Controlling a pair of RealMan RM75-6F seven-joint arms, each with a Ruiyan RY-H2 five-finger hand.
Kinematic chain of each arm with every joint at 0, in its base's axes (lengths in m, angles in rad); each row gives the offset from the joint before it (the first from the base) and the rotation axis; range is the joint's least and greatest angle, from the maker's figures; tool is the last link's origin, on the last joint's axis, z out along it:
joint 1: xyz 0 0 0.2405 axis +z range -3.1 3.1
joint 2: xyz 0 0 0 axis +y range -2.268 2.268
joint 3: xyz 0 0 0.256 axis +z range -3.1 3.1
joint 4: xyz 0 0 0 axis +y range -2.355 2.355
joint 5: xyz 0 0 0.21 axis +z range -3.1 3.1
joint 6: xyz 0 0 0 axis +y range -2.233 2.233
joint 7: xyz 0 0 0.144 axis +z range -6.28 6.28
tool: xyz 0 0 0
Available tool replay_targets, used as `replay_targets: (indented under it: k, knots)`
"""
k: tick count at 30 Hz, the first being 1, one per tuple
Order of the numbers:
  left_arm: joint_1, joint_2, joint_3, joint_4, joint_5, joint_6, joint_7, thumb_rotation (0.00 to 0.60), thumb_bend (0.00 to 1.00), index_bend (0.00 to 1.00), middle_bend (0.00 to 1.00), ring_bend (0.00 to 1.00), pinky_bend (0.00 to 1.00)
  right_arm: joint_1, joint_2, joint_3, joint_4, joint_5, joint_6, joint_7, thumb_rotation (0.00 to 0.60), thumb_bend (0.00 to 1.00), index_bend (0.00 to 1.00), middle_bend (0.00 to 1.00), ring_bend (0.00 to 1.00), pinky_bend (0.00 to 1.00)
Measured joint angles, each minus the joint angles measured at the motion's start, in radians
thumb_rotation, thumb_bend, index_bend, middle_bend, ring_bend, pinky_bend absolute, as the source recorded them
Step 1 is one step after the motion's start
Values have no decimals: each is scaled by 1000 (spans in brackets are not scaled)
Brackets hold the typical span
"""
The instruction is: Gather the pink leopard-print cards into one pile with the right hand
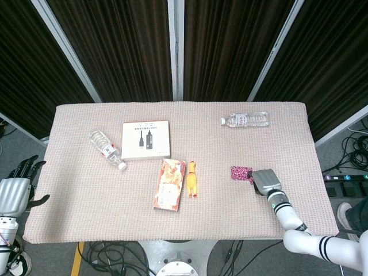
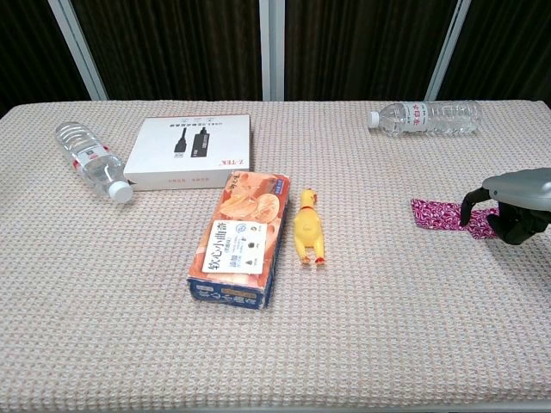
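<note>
The pink leopard-print cards lie flat on the right half of the table, seen as one strip in the chest view. My right hand is at their right end. Its curled fingers arch down onto the cards, and a bit of pink shows between the fingers under the hand. Whether the strip is a single pile or overlapping cards is too small to tell. My left hand hangs off the table's left edge with fingers spread and nothing in it.
A clear bottle lies behind the cards. Mid-table are a yellow rubber chicken and an orange box. A white flat box and a second bottle lie at the left.
</note>
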Motion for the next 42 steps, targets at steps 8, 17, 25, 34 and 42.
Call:
replay_targets:
  k: [8,17,25,34,42]
  knots:
    - [-3,-3,0,0,-2,-5,7,600,0,217,185,133,302,-7,5,-10,12,7,-3,5,600,713,304,1000,1000,1000]
    - [-2,-3,0,-1,-1,-2,8,600,0,217,185,133,302,-18,9,-15,23,5,-1,16,600,712,304,1000,1000,1000]
    - [-2,-1,-1,-3,-1,0,5,600,0,217,185,133,302,-20,38,2,-21,-27,20,32,600,713,305,1000,1000,1000]
    - [2,2,0,-2,1,6,-1,600,0,217,185,133,302,-9,33,16,-36,-34,20,28,600,713,304,1000,1000,1000]
    - [2,2,-1,2,-1,4,-8,600,0,217,185,133,302,10,-8,17,-10,-4,9,0,600,713,305,1000,1000,1000]
